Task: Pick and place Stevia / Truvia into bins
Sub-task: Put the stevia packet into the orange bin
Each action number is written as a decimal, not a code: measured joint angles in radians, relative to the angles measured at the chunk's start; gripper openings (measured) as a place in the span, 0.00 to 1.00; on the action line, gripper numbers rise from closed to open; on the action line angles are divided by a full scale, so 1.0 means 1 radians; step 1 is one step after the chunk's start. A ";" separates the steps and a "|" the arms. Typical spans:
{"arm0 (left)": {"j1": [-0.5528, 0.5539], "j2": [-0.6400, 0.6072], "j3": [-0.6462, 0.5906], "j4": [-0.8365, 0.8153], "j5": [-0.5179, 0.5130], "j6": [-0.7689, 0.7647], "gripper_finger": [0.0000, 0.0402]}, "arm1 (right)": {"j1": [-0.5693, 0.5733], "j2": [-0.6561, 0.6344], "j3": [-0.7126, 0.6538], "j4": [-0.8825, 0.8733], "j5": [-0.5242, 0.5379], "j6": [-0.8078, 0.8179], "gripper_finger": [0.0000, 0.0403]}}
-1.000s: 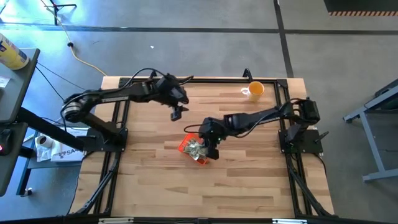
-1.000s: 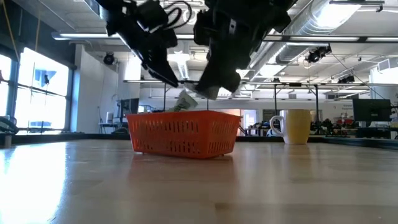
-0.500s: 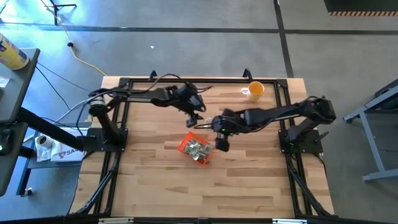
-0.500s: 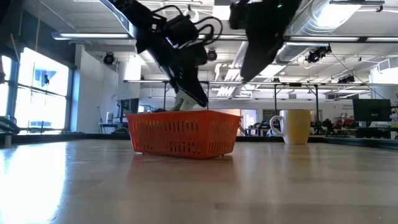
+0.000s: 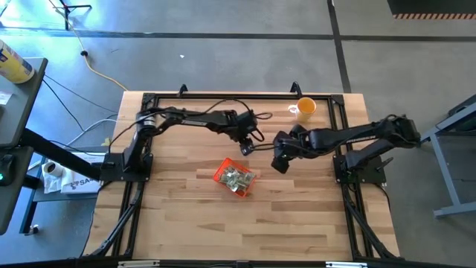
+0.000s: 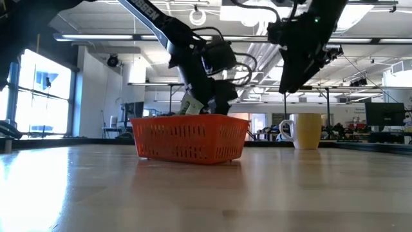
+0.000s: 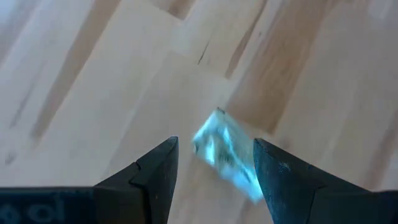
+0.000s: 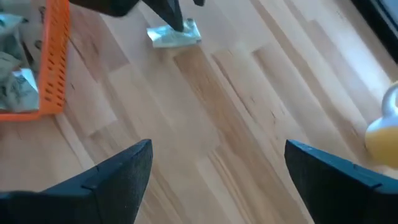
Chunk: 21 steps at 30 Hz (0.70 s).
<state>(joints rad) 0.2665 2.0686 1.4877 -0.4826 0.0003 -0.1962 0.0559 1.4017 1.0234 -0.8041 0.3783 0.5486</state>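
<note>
Left tool [image 7: 214, 163] fingers apart over a lone sachet [image 7: 227, 154] on the surface, at 12 o'clock from the orange bin [image 5: 235, 179]. Right tool [image 5: 280, 161] wide apart, empty, at 2 o'clock.

Two dark arms, black cables looped along links, white lettering on upper link; fingers [image 7: 155, 171] dark, wedge-shaped.

front half of table [image 5: 223, 231]: bare wood | obstacles: orange bin [image 5: 235, 179] centre; yellow cup [image 5: 306, 108] far right corner
</note>
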 joint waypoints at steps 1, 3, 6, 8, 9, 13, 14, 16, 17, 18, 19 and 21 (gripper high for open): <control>0.000 0.015 0.008 0.007 -0.002 0.000 0.59 | 0.001 -0.001 -0.013 0.007 0.000 0.005 0.88; -0.007 0.036 0.010 0.006 0.004 0.000 0.59 | 0.009 -0.001 -0.033 0.023 -0.001 0.016 0.88; -0.018 0.056 0.009 -0.013 -0.014 0.001 0.59 | 0.020 -0.001 -0.046 0.037 -0.001 0.020 0.88; -0.023 0.065 0.013 -0.033 -0.030 0.017 0.57 | 0.025 -0.001 -0.045 0.042 0.010 0.014 0.88; -0.027 0.071 0.015 -0.042 -0.037 0.028 0.54 | 0.027 -0.001 -0.045 0.044 0.015 0.012 0.88; -0.025 0.071 0.016 -0.089 -0.064 0.089 0.38 | 0.030 -0.001 -0.045 0.044 0.024 0.009 0.88; -0.025 0.070 0.016 -0.098 -0.068 0.101 0.33 | 0.030 -0.001 -0.045 0.044 0.024 0.006 0.88; -0.018 0.056 0.013 -0.137 -0.083 0.123 0.20 | 0.035 -0.004 -0.045 0.044 0.023 0.002 0.88; -0.014 0.050 0.012 -0.161 -0.089 0.139 0.14 | 0.038 -0.009 -0.045 0.042 0.024 0.001 0.88; -0.010 0.042 0.011 -0.182 -0.098 0.154 0.09 | 0.043 -0.016 -0.045 0.042 0.026 0.001 0.88; -0.003 0.032 0.010 -0.207 -0.118 0.169 0.06 | 0.047 -0.024 -0.045 0.040 0.031 0.001 0.87; 0.004 0.008 0.004 -0.279 -0.138 0.179 0.05 | 0.055 -0.041 -0.045 0.034 0.042 0.004 0.86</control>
<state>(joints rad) 0.2700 2.0765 1.4917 -0.7617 -0.1380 -0.0175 0.1107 1.3608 0.9782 -0.7705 0.4201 0.5527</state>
